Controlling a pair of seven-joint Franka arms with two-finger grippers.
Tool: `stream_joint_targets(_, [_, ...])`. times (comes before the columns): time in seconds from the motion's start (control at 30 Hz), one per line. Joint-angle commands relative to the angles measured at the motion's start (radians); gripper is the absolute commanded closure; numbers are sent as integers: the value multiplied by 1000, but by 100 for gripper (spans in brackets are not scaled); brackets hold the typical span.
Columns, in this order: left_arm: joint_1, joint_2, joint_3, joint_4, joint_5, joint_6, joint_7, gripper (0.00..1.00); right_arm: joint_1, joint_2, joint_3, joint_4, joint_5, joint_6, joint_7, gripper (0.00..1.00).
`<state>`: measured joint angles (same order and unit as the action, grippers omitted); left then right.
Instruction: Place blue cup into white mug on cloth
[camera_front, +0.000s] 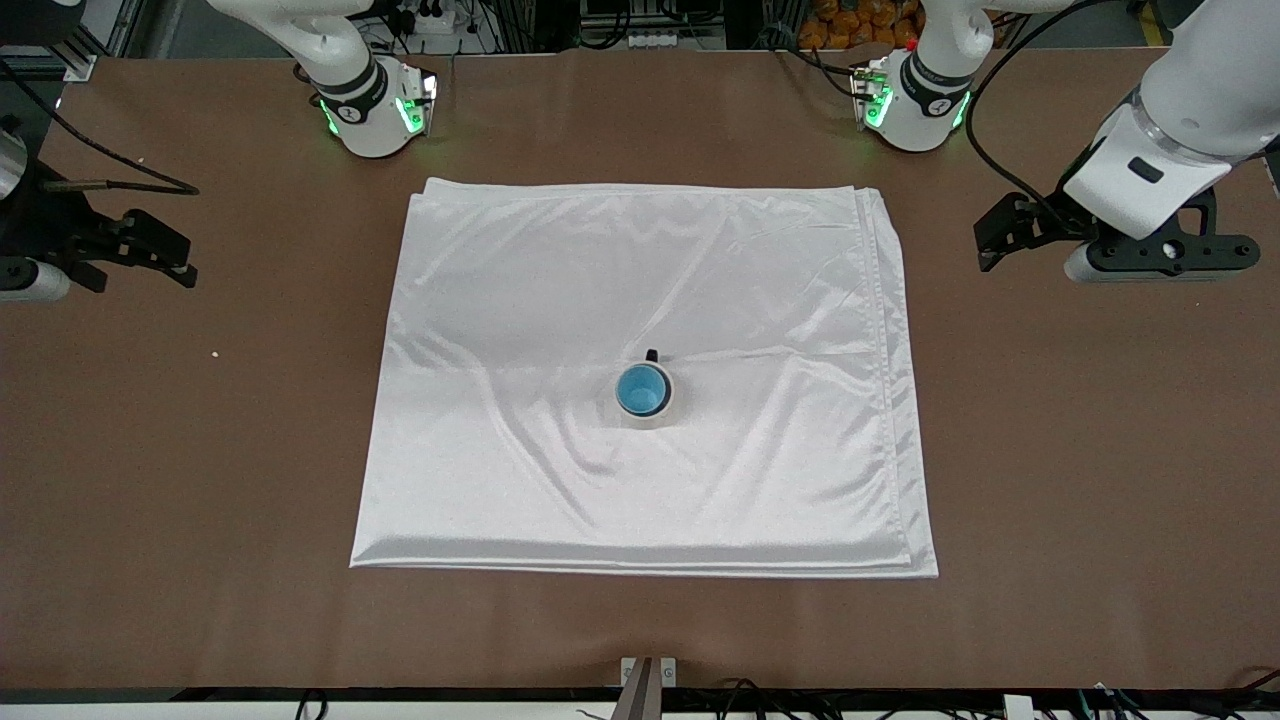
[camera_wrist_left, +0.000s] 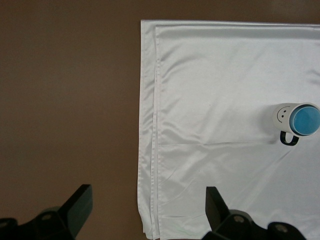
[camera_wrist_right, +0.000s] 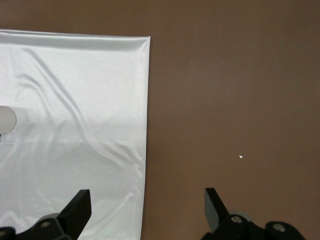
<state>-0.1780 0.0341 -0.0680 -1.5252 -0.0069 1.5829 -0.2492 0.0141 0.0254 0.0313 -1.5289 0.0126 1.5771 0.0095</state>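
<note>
The blue cup (camera_front: 642, 389) sat upright inside the white mug (camera_front: 662, 409), its bright blue inside ringed by the mug's off-white rim. The mug stood near the middle of the cloth (camera_front: 560, 300), a little nearer to the front camera than the cloth's centre, with its small black handle (camera_front: 652, 355) pointing away from that camera. In the left wrist view the cup (camera_wrist_left: 305, 120) filled the mug (camera_wrist_left: 282, 115), whose side showed a few dark dots above the handle (camera_wrist_left: 288, 140). The cloth lay flat on the brown table (camera_front: 200, 450), lightly creased, its folded layers showing along the edge toward the left arm's end (camera_wrist_left: 150, 150). Nothing else stood on the cloth around the mug. A tiny pale speck (camera_front: 214, 353) lay on the table off the cloth toward the right arm's end.

The left gripper (camera_front: 995, 238) hung over bare table just off the cloth's edge at the left arm's end, well apart from the mug, its fingers (camera_wrist_left: 75, 207) spread wide and holding nothing. The right gripper (camera_front: 165, 250) waited over bare table at the right arm's end, also well apart from the mug, fingers (camera_wrist_right: 75, 210) wide apart and empty.
</note>
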Motion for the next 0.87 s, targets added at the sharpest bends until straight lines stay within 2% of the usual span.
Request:
stream_joint_targets(0.0, [5,24,20,33,-38,-14,36,0,-22,-29,19,-25,12,0,14,0])
stream_joint_targets(0.83, [2,27,34,33,-30,-9,82,0,-17,-24,18,-28,13,-3,7,0])
